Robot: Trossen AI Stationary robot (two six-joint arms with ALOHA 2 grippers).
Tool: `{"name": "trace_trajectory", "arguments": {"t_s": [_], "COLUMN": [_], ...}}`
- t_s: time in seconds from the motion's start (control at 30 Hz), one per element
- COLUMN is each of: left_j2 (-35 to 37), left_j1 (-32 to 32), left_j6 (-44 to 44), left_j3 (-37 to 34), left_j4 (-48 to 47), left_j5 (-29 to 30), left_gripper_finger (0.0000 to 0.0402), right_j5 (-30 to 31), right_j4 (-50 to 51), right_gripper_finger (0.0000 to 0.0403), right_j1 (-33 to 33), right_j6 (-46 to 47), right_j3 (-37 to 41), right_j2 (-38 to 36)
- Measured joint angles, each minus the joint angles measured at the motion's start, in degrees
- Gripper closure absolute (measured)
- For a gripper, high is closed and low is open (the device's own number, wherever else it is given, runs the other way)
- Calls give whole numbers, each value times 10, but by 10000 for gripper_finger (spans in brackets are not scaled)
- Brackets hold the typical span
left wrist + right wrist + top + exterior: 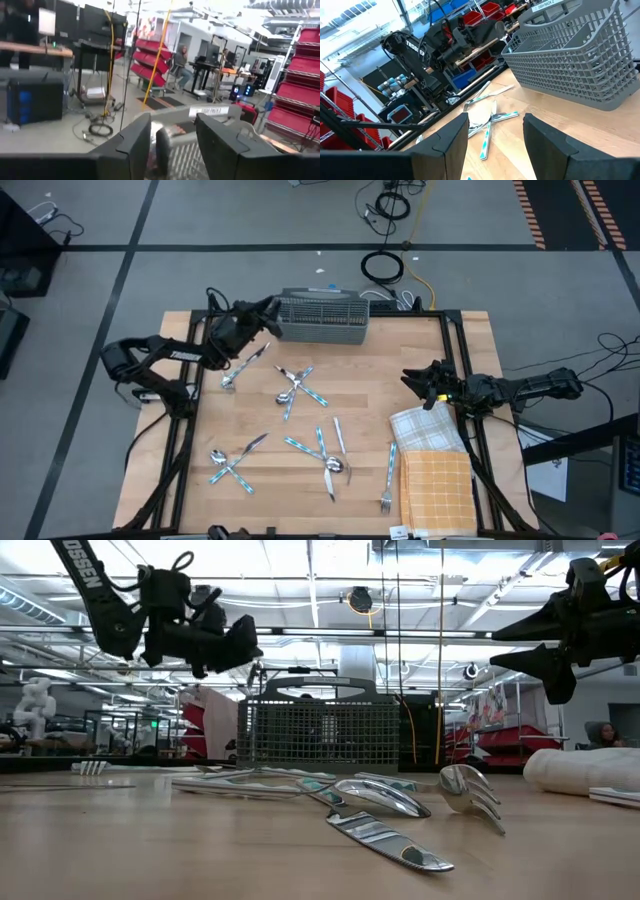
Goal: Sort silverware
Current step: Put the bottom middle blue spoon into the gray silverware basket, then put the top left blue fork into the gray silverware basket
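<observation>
Silverware with shiny metal heads and light blue patterned handles [297, 385], lying scattered flat across the light wooden tabletop [370, 370] in several loose groups. One pair [243, 365] resting near the left arm, a crossed cluster sitting near the middle, another crossed cluster lying toward the near left corner [232, 460], more pieces overlapping near the centre front [325, 452], and a single fork [388, 480] lying just beside the folded cloths.

Grey wire-mesh caddy basket [322, 318] standing upright at the far edge of the tabletop, well apart from most of the pieces.

Left hand [272, 308], dark and two-fingered, hovering above the left end of the caddy basket, raised well clear of the tabletop in the low view [248, 645]. Fingers [130, 145] standing apart, released; a pale blurred shape showing between them in the left wrist view, too unclear to identify.

Right hand [425, 385] hovering over the right side of the tabletop, pointing toward the middle, just beyond a folded white-and-grey checked cloth [425, 430]. Fingers [447, 145] partly open, released, grasping nothing.

Folded orange checked cloth [438, 490] lying at the near right corner, touching the white-and-grey one.

Person sitting in a chair far off in the room beyond [184, 62].
</observation>
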State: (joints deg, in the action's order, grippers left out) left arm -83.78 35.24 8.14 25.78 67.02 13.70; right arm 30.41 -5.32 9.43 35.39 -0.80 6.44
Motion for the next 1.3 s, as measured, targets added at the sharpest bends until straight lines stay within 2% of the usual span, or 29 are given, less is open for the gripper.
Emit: {"name": "trace_trajectory", "arguments": {"t_s": [0.17,0.4,0.5,0.57,0.67,0.77,0.87,0.97,1.17,1.3], "left_j2": [56,118,177,228,295,327,332,329,314,290], "left_j1": [3,11,6,6,-2,-14,-21,-27,-37,-38], "left_j6": [-15,-10,-16,-23,-15,110,248,335,471,524], "left_j3": [0,0,2,16,64,125,170,186,186,186], "left_j4": [-40,-132,-179,-285,-513,-752,-947,-1063,-1220,-1278], "left_j5": [-2,-45,-52,-53,-53,6,51,59,75,74], "left_gripper_finger": [237,237,237,237,238,238,238,238,238,238], "right_j5": [0,0,-1,-3,-2,-2,-1,1,1,1], "right_j4": [0,0,0,0,0,1,4,4,5,5], "right_gripper_finger": [225,225,225,225,225,225,225,225,225,225], "right_j1": [0,0,0,0,0,0,0,0,0,0], "right_j6": [0,-1,-1,-1,-3,-8,-16,-20,-22,-22], "right_j3": [0,0,0,0,0,0,0,0,0,0], "right_j2": [0,0,0,0,0,0,0,0,0,0]}}
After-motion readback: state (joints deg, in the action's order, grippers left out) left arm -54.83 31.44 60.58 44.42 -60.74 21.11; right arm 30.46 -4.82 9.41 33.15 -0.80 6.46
